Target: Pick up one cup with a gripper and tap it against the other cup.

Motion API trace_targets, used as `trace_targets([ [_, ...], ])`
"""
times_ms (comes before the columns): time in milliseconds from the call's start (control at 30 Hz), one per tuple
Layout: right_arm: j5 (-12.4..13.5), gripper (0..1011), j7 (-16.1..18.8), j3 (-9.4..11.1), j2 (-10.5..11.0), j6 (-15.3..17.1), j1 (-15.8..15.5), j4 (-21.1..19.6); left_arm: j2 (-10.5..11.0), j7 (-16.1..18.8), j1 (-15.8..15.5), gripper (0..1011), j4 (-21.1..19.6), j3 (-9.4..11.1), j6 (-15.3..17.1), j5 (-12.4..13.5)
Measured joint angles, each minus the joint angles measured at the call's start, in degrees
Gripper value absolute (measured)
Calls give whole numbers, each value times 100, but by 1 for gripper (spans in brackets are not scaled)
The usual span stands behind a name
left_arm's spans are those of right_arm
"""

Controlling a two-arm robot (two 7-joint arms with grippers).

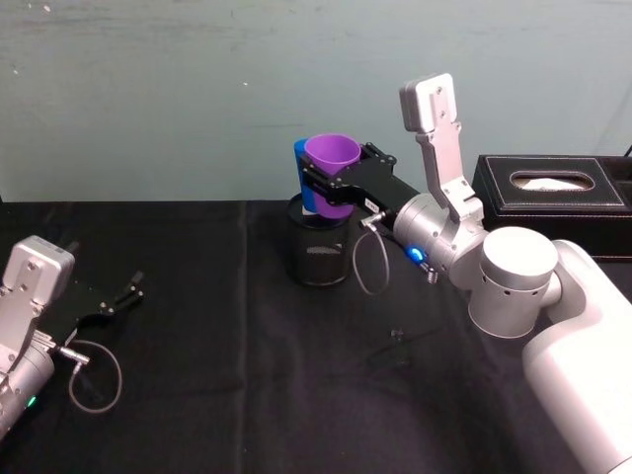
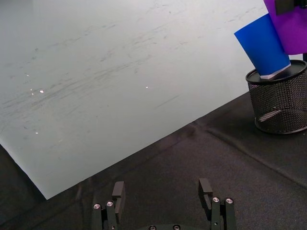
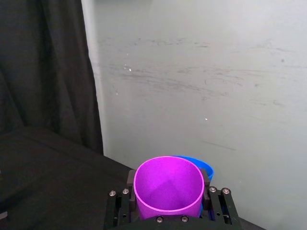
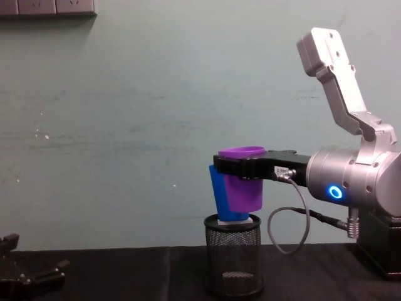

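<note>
My right gripper (image 1: 334, 180) is shut on the purple cup (image 1: 332, 153) and holds it upright in the air, just below its rim (image 3: 168, 187). The blue cup (image 1: 302, 178) stands tilted on top of a black mesh pen holder (image 1: 318, 252), directly beside the purple cup. In the chest view the purple cup (image 4: 243, 188) overlaps the blue cup (image 4: 218, 194); I cannot tell whether they touch. The blue cup's rim (image 3: 205, 166) peeks out behind the purple one in the right wrist view. My left gripper (image 1: 123, 294) rests open, low at the near left of the table.
A black tissue box (image 1: 553, 183) stands at the back right, behind my right arm. The table is covered with black cloth (image 1: 217, 375), and a pale green wall rises close behind the mesh holder (image 4: 233, 254). A grey cable (image 4: 285, 226) loops under the right wrist.
</note>
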Motion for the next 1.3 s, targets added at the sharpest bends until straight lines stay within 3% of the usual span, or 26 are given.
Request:
trace_targets([
  [1300, 11, 736, 28, 2, 4, 9, -3, -4, 0, 0, 0, 1000, 0, 0, 0, 0],
])
